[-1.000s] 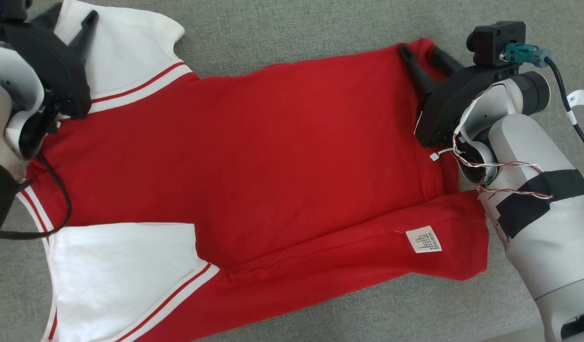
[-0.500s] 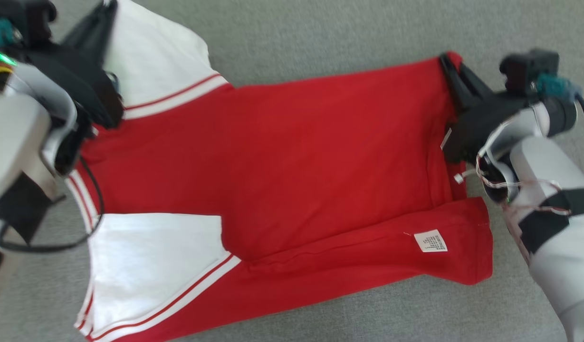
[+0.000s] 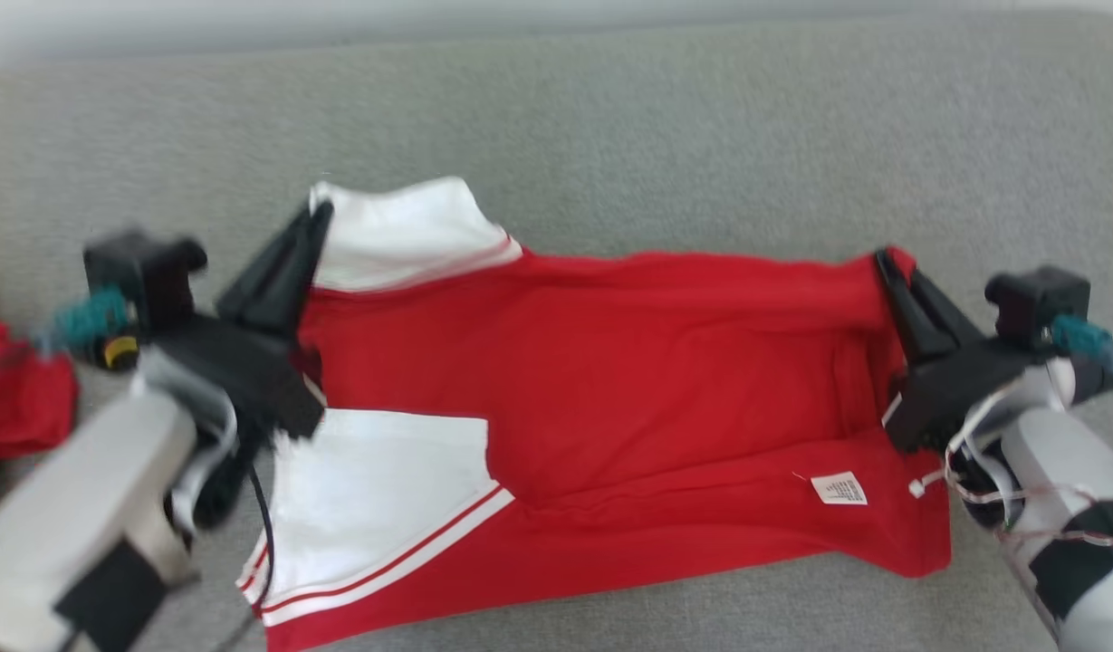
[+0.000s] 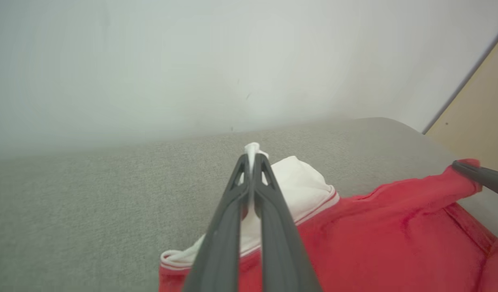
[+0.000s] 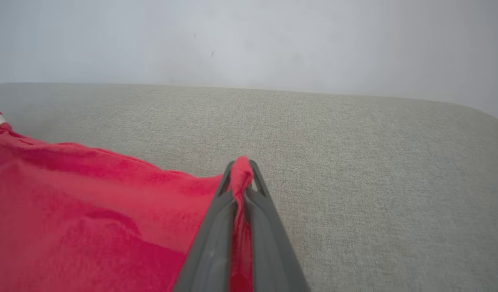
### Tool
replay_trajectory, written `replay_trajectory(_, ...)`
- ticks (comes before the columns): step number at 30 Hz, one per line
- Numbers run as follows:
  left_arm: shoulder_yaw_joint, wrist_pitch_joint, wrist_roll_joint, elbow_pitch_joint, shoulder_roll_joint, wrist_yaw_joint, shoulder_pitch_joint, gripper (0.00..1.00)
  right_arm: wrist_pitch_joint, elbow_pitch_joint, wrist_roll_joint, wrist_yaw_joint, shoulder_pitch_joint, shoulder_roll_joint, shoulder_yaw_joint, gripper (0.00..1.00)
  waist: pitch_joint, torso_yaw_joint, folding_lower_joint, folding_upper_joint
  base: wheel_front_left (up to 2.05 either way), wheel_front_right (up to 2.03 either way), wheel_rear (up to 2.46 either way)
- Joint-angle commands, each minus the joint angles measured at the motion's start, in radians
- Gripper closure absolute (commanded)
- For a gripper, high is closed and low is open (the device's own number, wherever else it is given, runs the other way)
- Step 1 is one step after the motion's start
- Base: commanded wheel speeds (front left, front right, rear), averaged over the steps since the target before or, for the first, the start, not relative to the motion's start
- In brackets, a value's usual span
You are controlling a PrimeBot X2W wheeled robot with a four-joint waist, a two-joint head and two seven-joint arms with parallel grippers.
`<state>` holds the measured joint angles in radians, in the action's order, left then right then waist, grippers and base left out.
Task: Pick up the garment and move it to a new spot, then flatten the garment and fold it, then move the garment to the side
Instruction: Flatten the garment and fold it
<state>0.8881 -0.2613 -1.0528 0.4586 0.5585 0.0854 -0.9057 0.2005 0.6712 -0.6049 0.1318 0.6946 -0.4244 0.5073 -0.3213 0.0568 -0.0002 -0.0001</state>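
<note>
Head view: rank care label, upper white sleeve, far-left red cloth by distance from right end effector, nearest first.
From the right end effector:
1. care label, close by, just below it
2. upper white sleeve, far across, to the left
3. red cloth, at the far left edge

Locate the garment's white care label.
Head view, lower right: the care label lies on a folded red strip of the garment, below the right gripper.

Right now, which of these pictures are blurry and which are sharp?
Head view: motion-smeared, worst around the left hand and red-and-white shirt. Left wrist view: fingers fairly crisp, background hazy. Right wrist view: grey cushion weave sharp; lighting soft, no glare.
</note>
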Motion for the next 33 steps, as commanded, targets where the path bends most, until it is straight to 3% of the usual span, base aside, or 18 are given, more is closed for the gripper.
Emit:
replay_trajectory(1, -0.030, -0.003, 0.025, -0.051, 0.005, -0.018, 0.065, 1.00, 0.012, -0.013, -0.007, -0.003, -0.032, -0.014, -0.001, 1.00, 0.045, -0.037, 0.0002, 0.0001, 0.00, 0.00, 0.00)
replay_trajectory(8, -0.191, -0.004, 0.106, -0.244, -0.024, -0.071, 0.336, 1.00, 0.043, -0.089, -0.027, -0.003, -0.138, -0.048, -0.034, 1.00, 0.072, -0.046, 0.0002, 0.0001, 0.00, 0.00, 0.00)
replay_trajectory(20, -0.331, -0.004, 0.197, -0.318, -0.118, -0.061, 0.602, 1.00, 0.061, -0.195, -0.052, -0.003, -0.293, -0.050, -0.107, 1.00, 0.116, -0.051, 0.0002, 0.0001, 0.00, 0.00, 0.00)
replay_trajectory(21, -0.338, -0.004, 0.205, -0.315, -0.124, -0.062, 0.618, 1.00, 0.061, -0.202, -0.052, -0.003, -0.306, -0.051, -0.112, 0.82, 0.120, -0.050, 0.0002, 0.0001, 0.00, 0.00, 0.00)
replay_trajectory(22, -0.346, -0.004, 0.228, -0.307, -0.133, -0.062, 0.647, 0.67, 0.063, -0.222, -0.053, -0.003, -0.330, -0.047, -0.123, 0.00, 0.126, -0.047, 0.0002, 0.0001, 0.00, 0.00, 0.00)
replay_trajectory(23, -0.355, -0.004, 0.236, -0.304, -0.141, -0.062, 0.659, 0.02, 0.063, -0.228, -0.056, -0.003, -0.342, -0.046, -0.130, 0.00, 0.129, -0.046, 0.0002, 0.0001, 0.00, 0.00, 0.00)
replay_trajectory(27, -0.395, -0.004, 0.260, -0.299, -0.162, -0.065, 0.692, 0.00, 0.064, -0.252, -0.061, -0.003, -0.374, -0.047, -0.153, 0.00, 0.138, -0.046, 0.0002, 0.0001, 0.00, 0.00, 0.00)
replay_trajectory(33, -0.548, -0.004, 0.353, -0.338, -0.220, -0.061, 0.753, 0.00, 0.064, -0.302, -0.072, -0.003, -0.429, -0.040, -0.200, 0.00, 0.149, -0.044, 0.0002, 0.0001, 0.00, 0.00, 0.00)
